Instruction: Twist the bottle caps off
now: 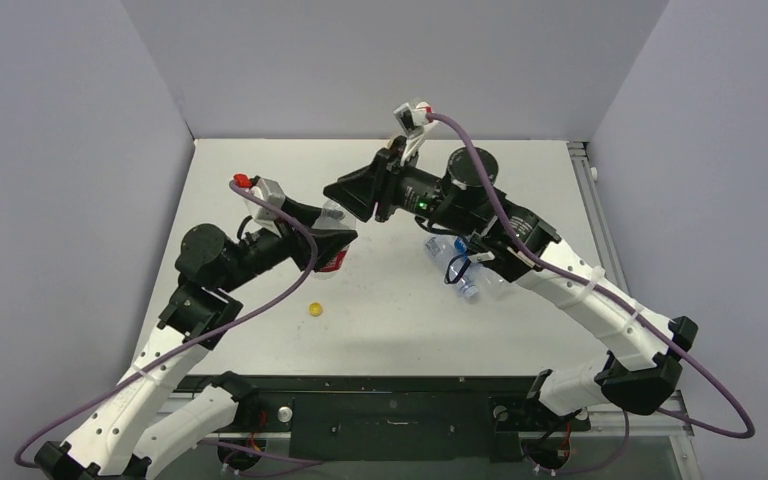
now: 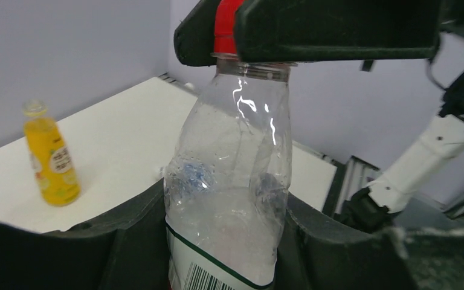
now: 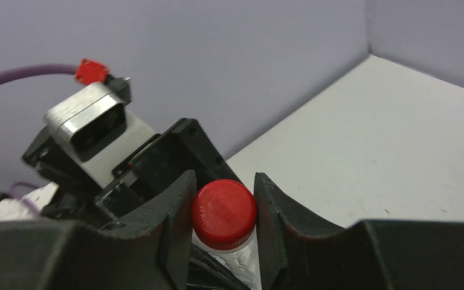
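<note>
Bare table [image 1: 390,310] lies between the loose yellow cap [image 1: 315,309] and the two clear bottles [image 1: 457,268].

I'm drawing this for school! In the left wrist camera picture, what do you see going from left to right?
First the yellow juice bottle → the clear bottle with its red cap → the right arm's white link.

a bright red is being shown by the red cap [image 3: 224,212]. the clear bottle [image 2: 229,181] is being seen as transparent, its label white with a dark green edge line and black barcode stripes. the juice bottle [image 2: 51,160] is being shown in yellow-orange with a pale label. a yellow cap [image 1: 315,309] is being set off against the white table [image 1: 260,180]. blue patches are being shown on the other clear bottles [image 1: 467,287]. the left gripper [image 2: 226,232] and right gripper [image 3: 224,205] are being seen in black, the cables [image 1: 290,290] in purple.
</note>
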`<state>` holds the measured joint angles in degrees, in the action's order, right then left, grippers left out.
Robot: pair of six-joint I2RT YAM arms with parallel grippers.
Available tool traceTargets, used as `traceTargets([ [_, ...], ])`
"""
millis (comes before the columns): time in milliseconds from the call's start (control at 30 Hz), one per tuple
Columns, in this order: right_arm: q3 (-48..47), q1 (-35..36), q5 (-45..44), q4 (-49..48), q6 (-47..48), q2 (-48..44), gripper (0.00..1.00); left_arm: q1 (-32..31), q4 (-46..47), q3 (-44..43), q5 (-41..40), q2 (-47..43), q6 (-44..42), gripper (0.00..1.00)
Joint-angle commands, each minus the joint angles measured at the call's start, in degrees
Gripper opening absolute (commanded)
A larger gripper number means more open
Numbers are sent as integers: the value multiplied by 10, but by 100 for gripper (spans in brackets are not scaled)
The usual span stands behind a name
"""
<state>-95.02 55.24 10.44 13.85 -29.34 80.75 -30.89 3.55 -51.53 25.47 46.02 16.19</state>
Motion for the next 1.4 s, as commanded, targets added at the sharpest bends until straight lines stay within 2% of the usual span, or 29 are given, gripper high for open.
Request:
traceTargets([
  [0,-1,-11,298,-217,-46,-32,0,-3,76,-34,161,14,124,18],
  [167,-11,-9,364,-234,-56,-33,0,-3,77,-46,198,23,135,18],
  [267,-31,-10,325,-144,0,-40,2,-3,73,-48,196,26,129,18],
  [300,-36,-8,255,-115,35,-43,11,-3,69,-48,192,27,123,18],
  [333,-48,-5,203,-55,53,-49,34,-3,65,-47,175,27,106,17],
  [367,-53,8,101,-30,83,-51,49,-3,53,-46,164,27,95,17],
  [400,-64,17,41,8,95,-55,70,-3,47,-45,139,26,69,17],
  [433,-74,36,-56,36,110,-54,77,-3,35,-42,125,25,55,17],
  [500,-83,50,-140,55,105,-52,79,-3,26,-32,81,20,6,18],
  [633,-132,64,-217,112,71,-25,81,-3,33,-7,-5,10,-77,18],
  [800,-210,75,-274,200,42,48,80,-3,52,3,-60,10,-100,18],
  [1067,-203,75,-269,197,10,69,65,-3,61,7,-83,5,-101,17],
  [1367,-188,67,-231,173,-8,73,38,-3,67,8,-89,1,-93,17],
])
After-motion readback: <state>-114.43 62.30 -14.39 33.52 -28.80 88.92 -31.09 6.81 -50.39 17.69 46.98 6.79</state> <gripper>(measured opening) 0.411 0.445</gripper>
